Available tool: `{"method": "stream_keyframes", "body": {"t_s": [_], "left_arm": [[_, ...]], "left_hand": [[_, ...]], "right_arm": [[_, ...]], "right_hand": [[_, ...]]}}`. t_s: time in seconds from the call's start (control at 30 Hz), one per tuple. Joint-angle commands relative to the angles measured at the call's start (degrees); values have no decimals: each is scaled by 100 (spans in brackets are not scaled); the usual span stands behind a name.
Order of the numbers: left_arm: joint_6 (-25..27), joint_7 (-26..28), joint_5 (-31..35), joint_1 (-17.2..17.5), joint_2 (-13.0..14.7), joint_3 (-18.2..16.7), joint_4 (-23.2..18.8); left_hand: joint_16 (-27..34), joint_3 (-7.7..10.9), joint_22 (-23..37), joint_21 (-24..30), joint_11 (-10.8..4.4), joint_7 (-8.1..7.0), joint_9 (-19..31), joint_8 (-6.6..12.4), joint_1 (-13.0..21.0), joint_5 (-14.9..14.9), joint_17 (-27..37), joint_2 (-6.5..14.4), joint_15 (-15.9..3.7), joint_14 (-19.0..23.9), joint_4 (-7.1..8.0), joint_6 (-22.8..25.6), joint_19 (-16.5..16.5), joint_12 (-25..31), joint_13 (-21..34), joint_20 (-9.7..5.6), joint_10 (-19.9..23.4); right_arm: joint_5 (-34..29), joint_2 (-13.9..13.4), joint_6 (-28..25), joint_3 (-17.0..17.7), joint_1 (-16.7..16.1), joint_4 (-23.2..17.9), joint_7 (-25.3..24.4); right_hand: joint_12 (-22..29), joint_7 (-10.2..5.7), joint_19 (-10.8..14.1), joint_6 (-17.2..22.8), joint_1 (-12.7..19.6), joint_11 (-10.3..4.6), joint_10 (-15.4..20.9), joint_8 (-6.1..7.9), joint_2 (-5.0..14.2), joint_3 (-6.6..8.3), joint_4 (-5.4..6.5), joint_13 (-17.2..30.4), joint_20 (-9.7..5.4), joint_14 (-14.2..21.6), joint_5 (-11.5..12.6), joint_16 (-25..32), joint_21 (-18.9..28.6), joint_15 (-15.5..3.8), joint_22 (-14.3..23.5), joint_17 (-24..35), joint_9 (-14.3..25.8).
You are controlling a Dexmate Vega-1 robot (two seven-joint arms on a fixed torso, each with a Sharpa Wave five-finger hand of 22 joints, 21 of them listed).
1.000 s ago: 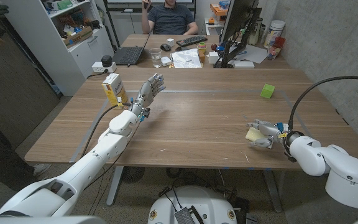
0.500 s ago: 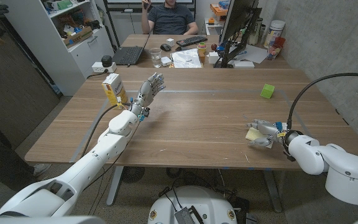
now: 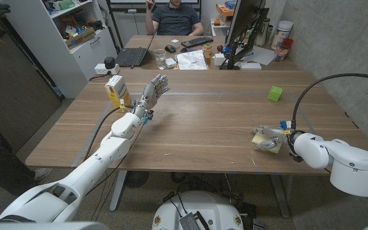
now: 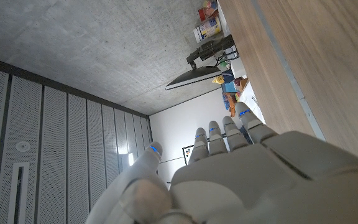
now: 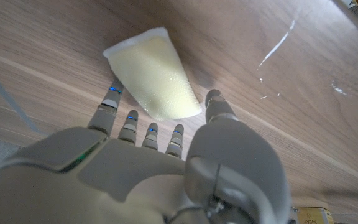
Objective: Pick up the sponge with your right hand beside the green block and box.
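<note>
The right robot hand point(image 3: 270, 136) is seen low over the desk point(image 3: 203, 128) near its front right edge, fingers spread and reaching over the pale yellow sponge point(image 3: 263, 141). In the right wrist view the fingers point(image 5: 132, 121) fan out on one side of the sponge point(image 5: 157, 74) and the thumb comes in on the other, so the sponge is bracketed but nothing is yet gripped; the hand is open. Whether any fingertip is already touching the foam cannot be told.

The step in hand is judged to be the final approach before the grasp. Next, the fingers and thumb would need to be closed across the sponge's narrow sides, gently, since soft foam is likely to squash or slide along the wood, and only then should a lift be attempted.

From the sponge, the green block point(image 3: 274, 93) lies at about 1 o'clock, well apart. The yellow box point(image 3: 117, 91) stands far off at about 10 o'clock, just beside the left robot hand point(image 3: 155, 88), which is held raised with fingers extended and nothing in it.

In the head view much of the sponge is covered by the right robot hand, and its underside contact with the desk is hidden.
</note>
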Motion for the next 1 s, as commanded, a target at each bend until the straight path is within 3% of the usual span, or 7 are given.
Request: {"method": "stream_keyframes", "body": {"t_s": [0.03,0.13,0.27,0.5,0.53,0.7,1.0], "left_arm": [[-35,-130,-23,-160,-87,34,279],[-46,-150,-17,-198,-105,42,338],[-100,-195,-44,-240,-136,25,416],[-180,-210,-65,-261,-159,-10,515],[-164,-222,-72,-257,-155,-6,515],[-133,-261,-90,-251,-156,6,552],[-172,-244,-95,-219,-128,-26,471]], "left_hand": [[24,-15,9,-31,7,-37,16,37,-7,33,10,-12,18,-26,16,34,37,30,17,29,-5],[22,-19,8,-33,6,-44,16,34,-6,34,10,-14,20,-30,15,25,38,31,17,21,-2],[22,-22,8,-38,4,-45,16,31,-5,34,9,-15,22,-32,14,14,35,32,17,18,0],[22,-33,8,-43,-6,-50,16,32,-9,36,10,-22,20,-32,15,16,36,35,17,-5,8],[23,-35,9,-44,-5,-53,16,34,-10,36,10,-23,21,-29,16,20,38,36,17,-6,11],[23,-49,9,-47,-5,-57,16,35,-18,36,11,-35,18,-28,20,22,40,36,17,-12,10],[24,-71,10,-54,9,-50,16,37,-33,36,12,-54,24,-28,27,26,39,36,17,-13,11]], "right_arm": [[87,71,71,-238,160,88,-635],[32,17,255,-182,5,132,-1114],[-189,149,56,-460,379,114,-560],[-306,206,99,-546,420,145,-644],[-211,205,213,-412,226,180,-1053],[-359,195,326,-236,-167,161,-1963],[-703,264,850,126,-888,366,-3615]], "right_hand": [[159,-14,1465,824,711,-124,993,124,204,35,-65,35,-808,1204,87,278,88,-692,24,87,17],[350,196,2343,1673,1248,-33,1893,288,464,161,-31,90,-1808,2399,176,721,278,-1295,91,226,27],[729,580,2813,2430,2015,82,2745,358,404,181,-100,312,-2275,3815,212,1510,609,-1543,246,916,34],[1652,677,2839,2641,3011,-25,3060,160,8,-677,-41,1111,-2330,4690,223,3104,2004,-1471,1691,3131,443],[1881,763,2887,2869,3237,0,3171,252,54,-709,-44,1310,-2334,4778,242,3303,2208,-1484,1839,3459,549],[3234,1238,3248,3926,4242,172,3968,1348,403,-777,22,2697,-2356,5617,80,3483,3375,-1489,2365,4206,1492],[3316,1398,3483,4183,4517,292,4340,1720,414,-733,-15,2569,-2358,5960,5,3356,3662,-1490,2337,4062,1763]]}}
